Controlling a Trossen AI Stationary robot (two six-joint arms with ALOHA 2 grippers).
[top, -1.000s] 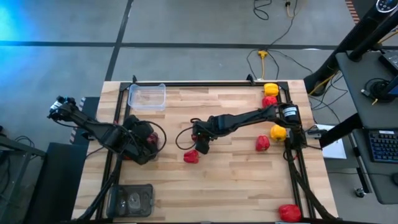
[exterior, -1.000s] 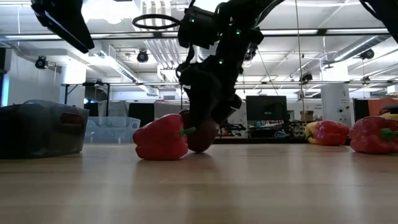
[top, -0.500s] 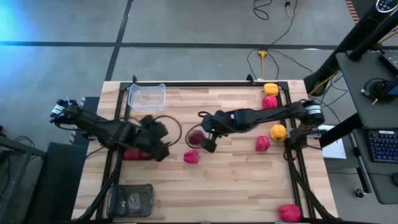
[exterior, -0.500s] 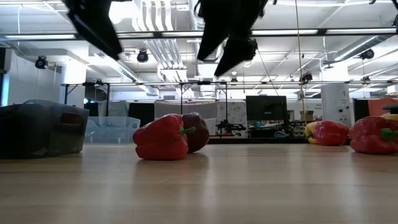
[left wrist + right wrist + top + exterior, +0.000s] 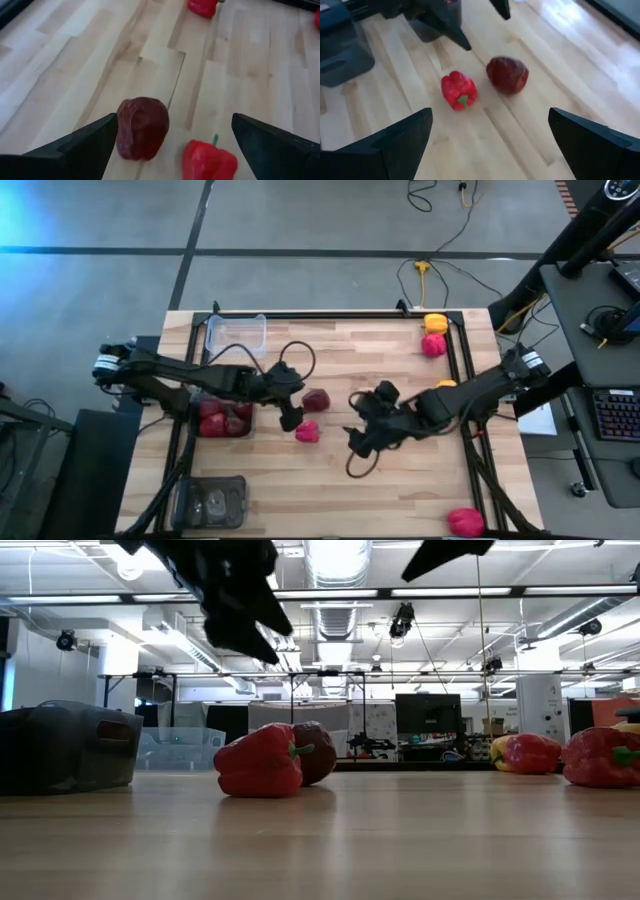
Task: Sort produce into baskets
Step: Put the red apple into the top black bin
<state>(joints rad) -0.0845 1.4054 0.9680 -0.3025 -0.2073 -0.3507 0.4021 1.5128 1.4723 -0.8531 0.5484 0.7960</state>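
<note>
A dark maroon apple (image 5: pixel 316 400) lies on the table near its middle, with a bright red pepper (image 5: pixel 307 431) right beside it on the near side. Both also show in the low view, the maroon apple (image 5: pixel 320 752) behind the red pepper (image 5: pixel 258 762). My left gripper (image 5: pixel 297 404) is open and above the table just left of the maroon apple (image 5: pixel 142 128), which lies ahead of its fingers. My right gripper (image 5: pixel 362 437) is open and empty, right of the apple and the pepper and raised. A dark tub (image 5: pixel 222 420) at the left holds several red apples.
A clear tub (image 5: pixel 236 335) stands at the far left and another dark tub (image 5: pixel 210 502) at the near left. A yellow pepper (image 5: pixel 436 323) and a red one (image 5: pixel 433 345) lie at the far right, and another red one (image 5: pixel 465 522) at the near right corner.
My right gripper has left the maroon apple on the table, risen and drawn back toward the table's right and near edges. My left gripper has gone from over the dark tub toward the right, up to the maroon apple. The apple and the pepper beside it have stayed in place.
</note>
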